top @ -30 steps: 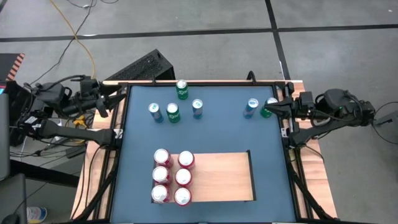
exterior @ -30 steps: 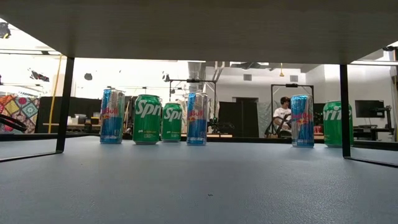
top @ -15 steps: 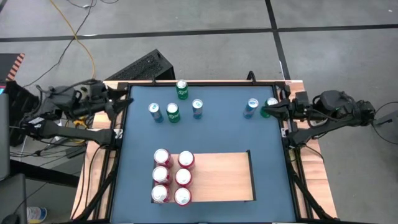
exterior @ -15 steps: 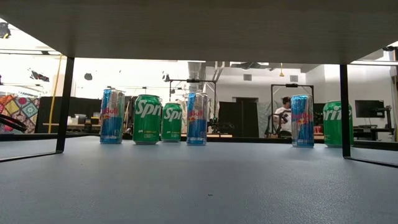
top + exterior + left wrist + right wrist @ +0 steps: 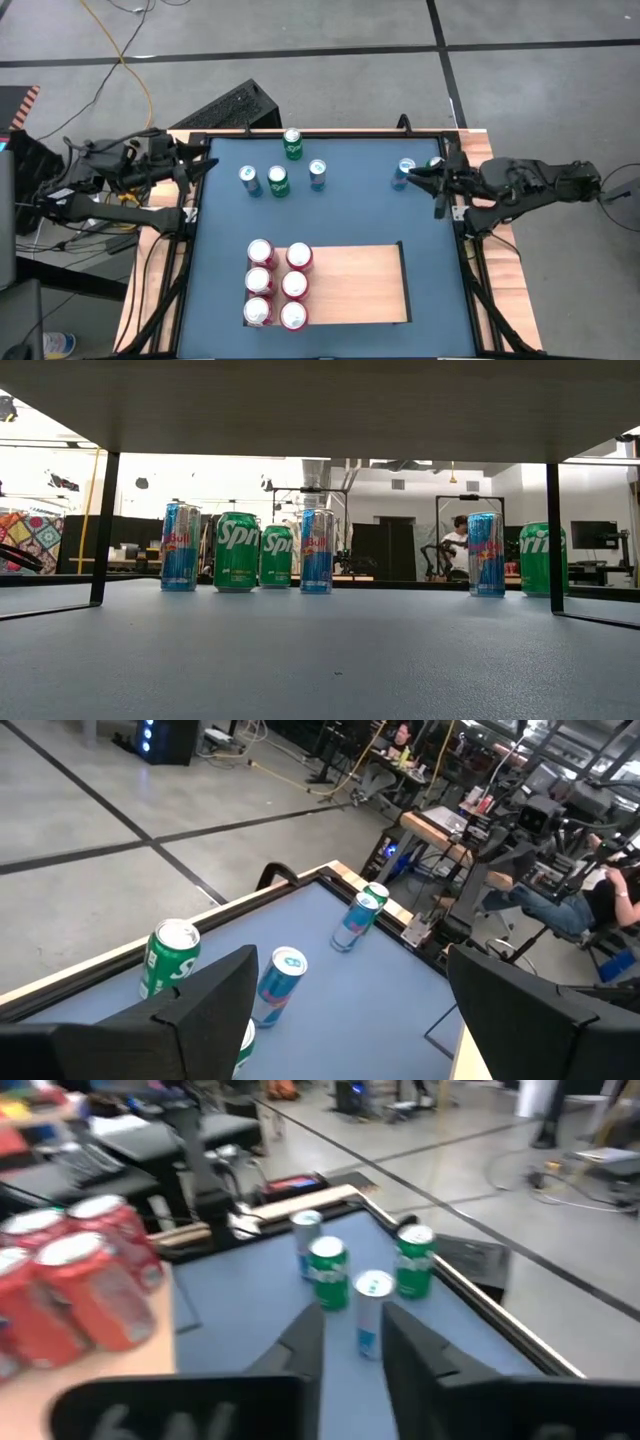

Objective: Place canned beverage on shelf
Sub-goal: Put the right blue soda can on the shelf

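Six red cans [image 5: 276, 284] stand upright on the left part of the pale wooden shelf [image 5: 355, 285]. Near the table's far edge stand two green cans [image 5: 292, 143] [image 5: 278, 181] and two blue cans [image 5: 249, 179] [image 5: 318, 173]. Farther right stand a blue can [image 5: 404, 172] and a green can [image 5: 435, 162], the green one partly hidden under my right arm. My right gripper [image 5: 425, 185] is open and empty, just right of that blue can and above the table's right edge. My left gripper [image 5: 200, 165] is open and empty at the table's left edge.
Black rails [image 5: 465, 250] frame the blue table top. The right half of the shelf [image 5: 370, 300] is bare. A black wedge-shaped box lies on the floor beyond the far edge. In the low view a person [image 5: 458, 540] sits far back in the room.
My right gripper has moved toward the table's left edge, in over the right rail toward the right-hand blue can, and has turned about. My left gripper has moved a little toward the table, up to its left rail. No can has moved.
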